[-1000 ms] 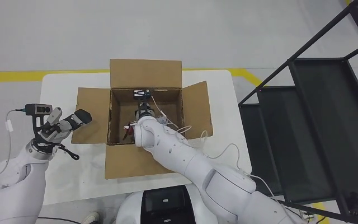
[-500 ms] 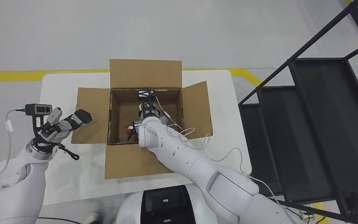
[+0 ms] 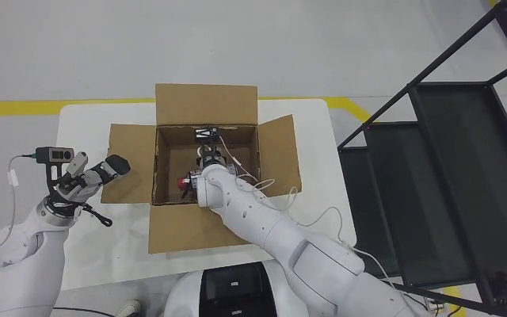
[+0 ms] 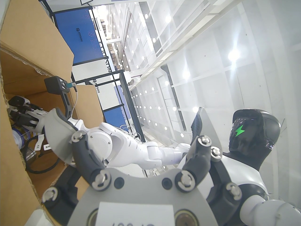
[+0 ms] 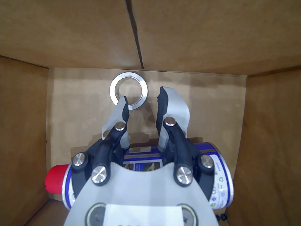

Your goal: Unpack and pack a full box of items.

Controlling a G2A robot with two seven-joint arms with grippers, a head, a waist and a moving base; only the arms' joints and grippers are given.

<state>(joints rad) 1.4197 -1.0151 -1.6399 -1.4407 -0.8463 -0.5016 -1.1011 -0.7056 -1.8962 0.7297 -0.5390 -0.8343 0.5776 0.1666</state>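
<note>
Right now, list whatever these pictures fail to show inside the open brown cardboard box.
- Top view: the right arm covers most of the brown cardboard box floor.
- Right wrist view: the right gripper and its wrist plate hide the middle of the blue spray can with a red cap.
- Right wrist view: one fingertip overlaps the silver metal ring; whether they touch cannot be told.
- Left wrist view: the box's near wall cuts off its contents.

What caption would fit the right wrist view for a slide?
Open right claw inside the cardboard box, above a blue can, near a metal ring.
</note>
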